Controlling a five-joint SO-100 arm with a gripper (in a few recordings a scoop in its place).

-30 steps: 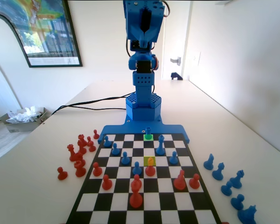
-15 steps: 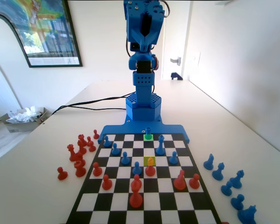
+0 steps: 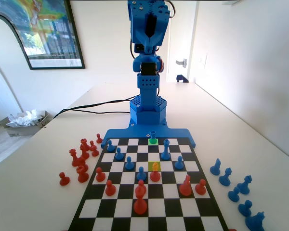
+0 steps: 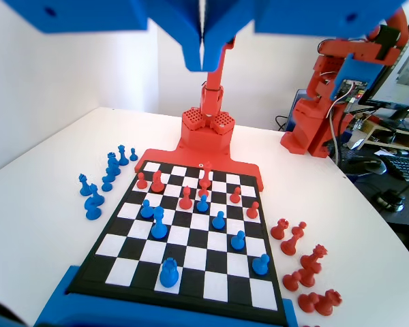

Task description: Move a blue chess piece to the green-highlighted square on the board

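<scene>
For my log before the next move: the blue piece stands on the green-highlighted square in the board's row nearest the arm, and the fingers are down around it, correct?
Not quite. The blue chess piece does stand on the green-highlighted square in the board's row nearest the arm, but the fingers are not around it. The fixed view shows the gripper raised high above the board, apart from the piece, and the wrist view shows its fingers closed together.

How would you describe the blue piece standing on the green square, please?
In the fixed view, find the board's far row, nearest the blue arm's base. A blue rook stands there on the bright green square. No other blue piece shares that row, and it is the only piece on solid green.
</scene>
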